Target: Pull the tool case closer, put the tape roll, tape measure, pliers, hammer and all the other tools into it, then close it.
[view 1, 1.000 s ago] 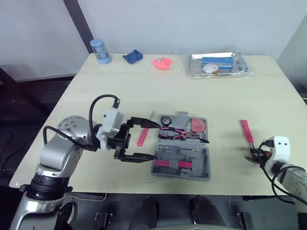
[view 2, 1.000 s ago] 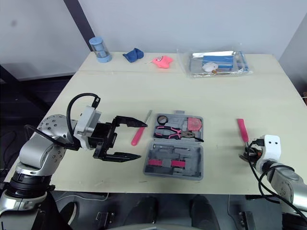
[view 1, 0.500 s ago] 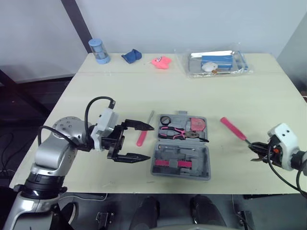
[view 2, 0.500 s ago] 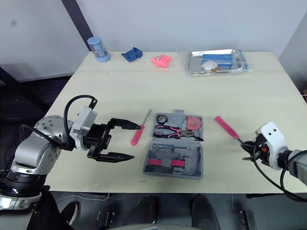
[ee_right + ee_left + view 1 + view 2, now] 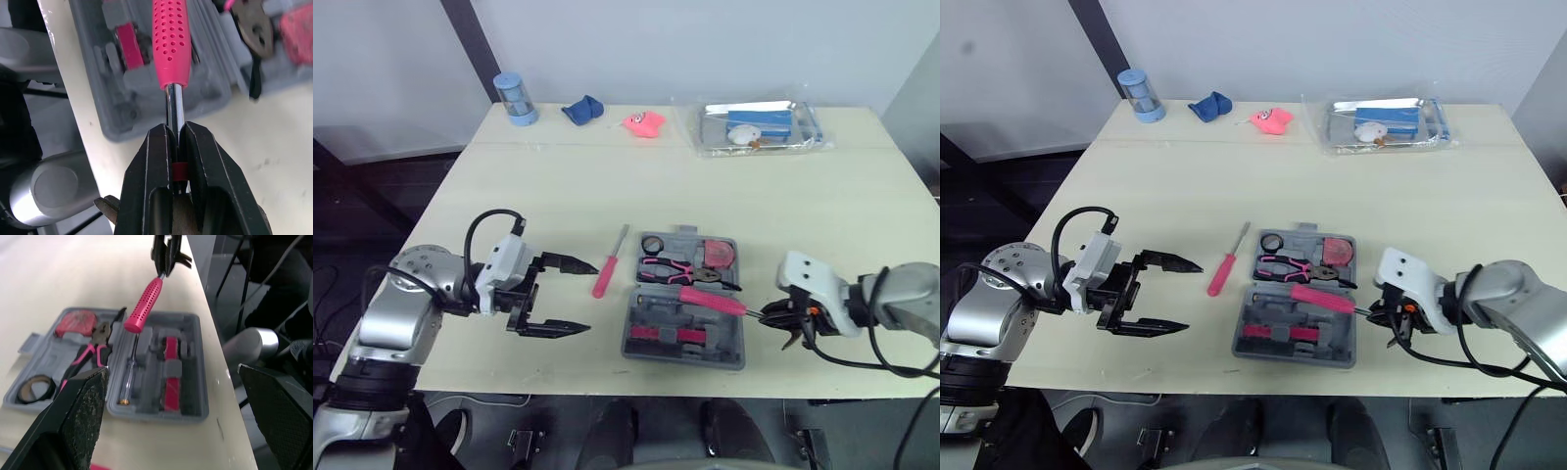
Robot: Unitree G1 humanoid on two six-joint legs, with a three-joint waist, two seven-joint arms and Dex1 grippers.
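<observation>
Head view: a grey case [image 5: 637, 338] lies open on the tabletop [image 5: 803, 206] near its front edge, between the robot's two arms. Its rear half holds a tape roll [image 5: 652, 245], pliers [image 5: 669, 269] with pink grips and a red tape measure [image 5: 716, 255]. The right tool [image 5: 771, 316], just beside the case's right side, is clamped on the bare shaft of a pink-handled hammer [image 5: 710, 299], whose handle reaches out over the case's front half. A screwdriver [image 5: 604, 280] lies on the tabletop just left of the case. The left tool [image 5: 592, 297] is near it, spread wide and holding nothing. Left wrist view: the left tool's two fingers [image 5: 83, 426] stand far apart with the open case seen between them. Beyond, the held hammer slants down toward the moulded slots of the front half. Whether its handle touches the case cannot be told. Right wrist view: the right tool's fingers pinch the thin metal shaft just behind the dimpled handle, which hangs over the slots. The hammer and the screwdriver look stiff. The smooth, round shaft gives little purchase, so the held one may swivel or slip as it is lowered. The screwdriver is likely best taken across the middle of its thicker handle.
</observation>
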